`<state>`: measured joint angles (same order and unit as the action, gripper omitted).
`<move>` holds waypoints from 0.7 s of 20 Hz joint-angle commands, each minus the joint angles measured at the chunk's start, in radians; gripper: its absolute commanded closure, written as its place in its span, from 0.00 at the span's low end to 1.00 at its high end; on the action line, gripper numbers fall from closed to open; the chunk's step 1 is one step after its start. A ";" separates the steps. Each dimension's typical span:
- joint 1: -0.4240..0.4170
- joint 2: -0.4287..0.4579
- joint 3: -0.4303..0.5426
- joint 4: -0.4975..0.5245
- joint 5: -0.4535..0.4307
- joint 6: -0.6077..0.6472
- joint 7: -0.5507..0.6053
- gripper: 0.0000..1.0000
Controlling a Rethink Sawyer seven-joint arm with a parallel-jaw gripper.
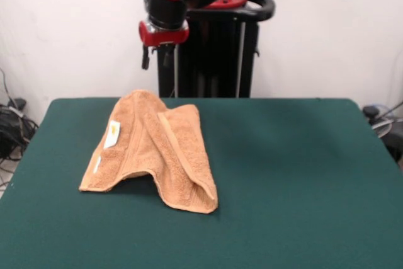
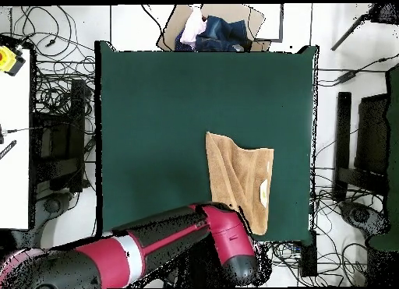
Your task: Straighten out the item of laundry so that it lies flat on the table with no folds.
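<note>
On the dark green felt-topped counter, before a white wall, the light orange-tan terry towel lies rumpled and folded over near one side edge. Its small white tag bears nothing legible. Above, apart, hangs the red-and-black arm's gripper; its opening is unclear. Cables clutter the floor.

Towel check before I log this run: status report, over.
Gripper raised above the table's far edge, holding nothing, fingers unclear. Towel folded over itself, not flat, white tag showing. Nothing in the way.
</note>
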<state>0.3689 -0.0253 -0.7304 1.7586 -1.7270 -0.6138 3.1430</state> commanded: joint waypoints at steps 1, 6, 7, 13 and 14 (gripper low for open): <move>-0.010 0.048 0.183 -0.175 0.080 0.059 0.233 0.00; 0.014 0.064 0.191 -0.216 0.094 0.095 0.236 0.00; 0.016 0.065 0.192 -0.222 0.098 0.097 0.241 0.00; 0.034 0.081 0.202 -0.264 0.106 0.118 0.276 0.00; 0.029 0.078 0.208 -0.266 0.116 0.127 0.262 0.00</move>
<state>0.3792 -0.0107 -0.7303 1.6649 -1.7227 -0.5804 3.1430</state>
